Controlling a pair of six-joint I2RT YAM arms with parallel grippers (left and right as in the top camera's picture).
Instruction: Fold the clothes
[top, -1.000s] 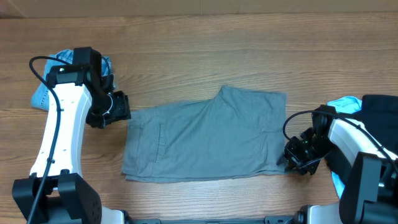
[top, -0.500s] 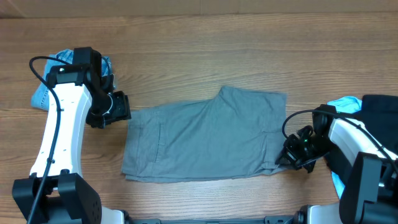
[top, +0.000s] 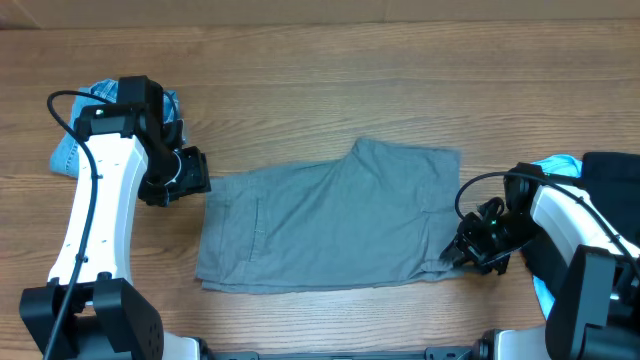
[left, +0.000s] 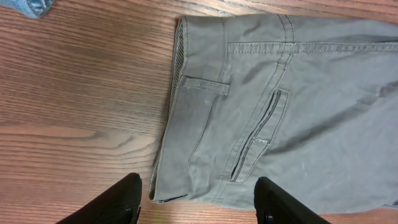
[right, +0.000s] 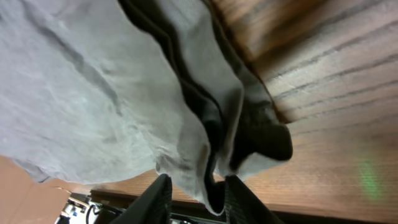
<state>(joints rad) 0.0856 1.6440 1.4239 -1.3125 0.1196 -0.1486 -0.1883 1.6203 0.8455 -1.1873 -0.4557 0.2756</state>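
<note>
The grey shorts (top: 330, 225) lie flat on the wooden table, folded lengthwise, waistband to the left. In the left wrist view the waistband, belt loop and slit back pocket (left: 261, 134) show. My left gripper (top: 190, 172) is open and empty, just left of the waistband; its fingers (left: 196, 202) straddle the waistband's near corner from above. My right gripper (top: 462, 252) is at the shorts' near right leg hem. In the right wrist view its fingers (right: 196, 193) are part open around a bunch of grey hem fabric (right: 205, 155), lifted slightly off the table.
A denim-blue garment (top: 75, 150) lies behind my left arm at the far left. A light blue garment (top: 555, 167) and a black one (top: 610, 170) lie at the right edge by my right arm. Bare wood lies beyond the shorts.
My right gripper has shifted slightly up and inward at the leg hem, drawing the hem corner with it. The left arm has not moved.
</note>
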